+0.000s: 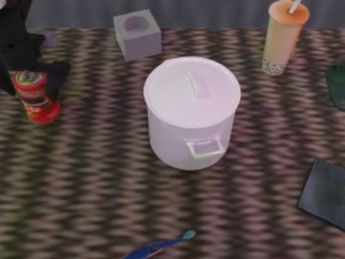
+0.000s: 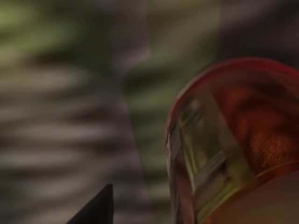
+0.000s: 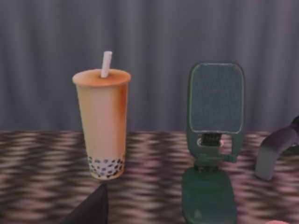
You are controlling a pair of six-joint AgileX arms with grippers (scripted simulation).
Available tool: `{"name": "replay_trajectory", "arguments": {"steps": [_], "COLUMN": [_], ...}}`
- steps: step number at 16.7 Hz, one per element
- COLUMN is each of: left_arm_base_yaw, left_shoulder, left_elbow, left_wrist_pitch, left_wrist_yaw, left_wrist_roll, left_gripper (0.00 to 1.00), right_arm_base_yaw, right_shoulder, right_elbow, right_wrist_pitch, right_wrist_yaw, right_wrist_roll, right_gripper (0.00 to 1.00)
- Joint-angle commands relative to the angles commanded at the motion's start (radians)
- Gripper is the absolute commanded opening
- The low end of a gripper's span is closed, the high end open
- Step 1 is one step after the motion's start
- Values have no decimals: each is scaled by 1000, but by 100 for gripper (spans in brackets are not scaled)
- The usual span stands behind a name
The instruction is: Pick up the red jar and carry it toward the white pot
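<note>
The red jar (image 1: 36, 100) stands at the table's left side, its red-rimmed lid upward. My left gripper (image 1: 31, 78) hangs over the lid, open, with black fingers on either side of it. In the left wrist view the jar (image 2: 233, 140) fills one side of the picture. One dark fingertip (image 2: 100, 207) shows apart from it, and the other finger is hidden. The white pot (image 1: 191, 110) stands at mid-table, lid on and side handle (image 1: 205, 147) toward the front edge, well right of the jar. My right arm is out of the top view; one fingertip (image 3: 96, 207) shows, open.
A grey cube box (image 1: 137, 33) sits behind the pot. An orange cup with a straw (image 1: 284, 35) stands at the back right, also in the right wrist view (image 3: 103, 123), beside a green folding stand (image 3: 215, 140). A dark slab (image 1: 325, 193) and a blue tool (image 1: 159, 247) lie in front.
</note>
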State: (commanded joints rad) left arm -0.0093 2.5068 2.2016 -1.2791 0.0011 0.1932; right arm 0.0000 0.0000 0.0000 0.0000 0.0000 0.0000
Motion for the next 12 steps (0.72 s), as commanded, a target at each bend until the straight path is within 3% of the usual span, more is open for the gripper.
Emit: {"name": "replay_trajectory", "arguments": {"steps": [11, 12], "left_arm_base_yaw": [0, 0], "left_shoulder": [0, 0], "left_elbow": [0, 0], "left_wrist_pitch": [0, 0], "left_wrist_yaw": [0, 0], "left_wrist_roll": [0, 0], "left_gripper": [2, 0], "right_arm_base_yaw": [0, 0], "right_shoulder": [0, 0], "right_elbow": [0, 0], "right_wrist_pitch": [0, 0], "right_wrist_yaw": [0, 0], "right_wrist_roll": [0, 0], "right_gripper": [100, 100]}}
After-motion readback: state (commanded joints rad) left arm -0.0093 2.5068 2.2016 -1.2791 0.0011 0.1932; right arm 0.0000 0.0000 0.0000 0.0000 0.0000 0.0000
